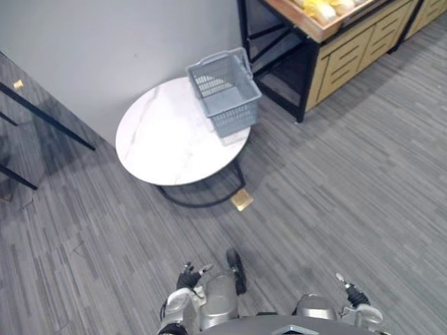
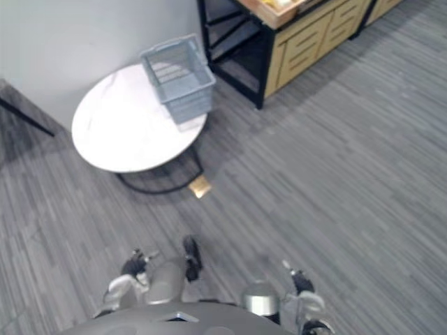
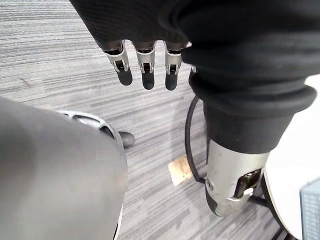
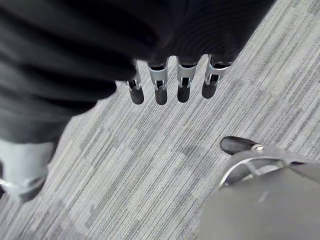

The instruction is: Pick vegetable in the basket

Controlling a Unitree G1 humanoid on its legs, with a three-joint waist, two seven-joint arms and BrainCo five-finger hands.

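left robot hand [image 3: 148, 65]: fingers straight, loose, nothing held, over grey striped carpet [image 1: 349, 174], well apart from basket | right robot hand [image 4: 183, 82]: same, straight, empty | basket [image 1: 230, 115]: grey plastic lattice, rectangular, on round white marble desk [image 1: 167, 139] | yellow produce [image 1: 323, 8]: in wooden shelf tray beyond basket

A round white marble-look counter [image 1: 167, 143] on a black ring base stands on a floor [image 1: 335, 181] of grey carpet with fine streaks. Directly behind the counter rises a plain pale grey wall [image 1: 105, 49]. To the right of the counter, close by, is a black-framed stand [image 1: 349, 59] with light wooden drawer fronts. On the carpet just in front of the counter's base lies 1 small tan square plate [image 1: 242, 199]. Left of the counter, 2 black bars [image 1: 42, 115] slant across a darker panel.
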